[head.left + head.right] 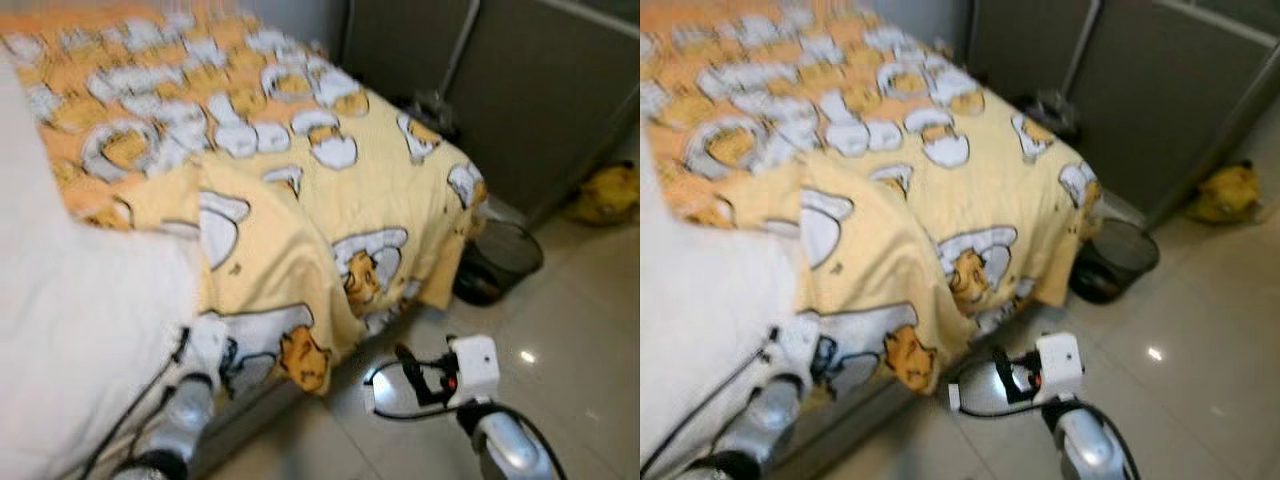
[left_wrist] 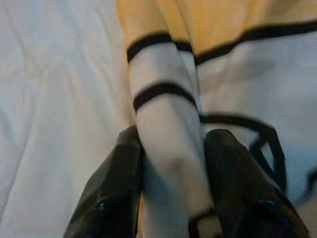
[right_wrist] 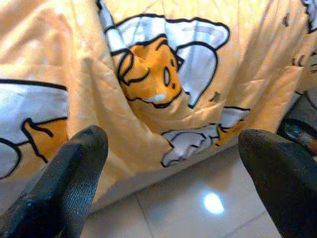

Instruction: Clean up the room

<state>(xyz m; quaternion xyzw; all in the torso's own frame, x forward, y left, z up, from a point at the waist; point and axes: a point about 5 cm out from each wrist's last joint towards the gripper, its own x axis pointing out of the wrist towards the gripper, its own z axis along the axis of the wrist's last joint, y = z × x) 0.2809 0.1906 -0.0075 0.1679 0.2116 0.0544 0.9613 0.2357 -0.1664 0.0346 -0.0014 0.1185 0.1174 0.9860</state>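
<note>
Yellow cartoon-print blanket (image 1: 300, 190) draped over bed, hanging toward floor; left claw (image 2: 171, 198) clenched on a blanket fold beside white sheet (image 1: 80, 330); right claw (image 3: 173, 163) spread wide, empty, near blanket's hanging edge

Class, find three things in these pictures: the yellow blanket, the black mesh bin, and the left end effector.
yellow blanket (image 1: 300, 215): left eye view, its top near the bed's edge.
bin (image 1: 505, 255): left eye view, its mesh wall.
left end effector (image 2: 171, 163): left wrist view, between its fingertips, shut on a blanket fold.
</note>
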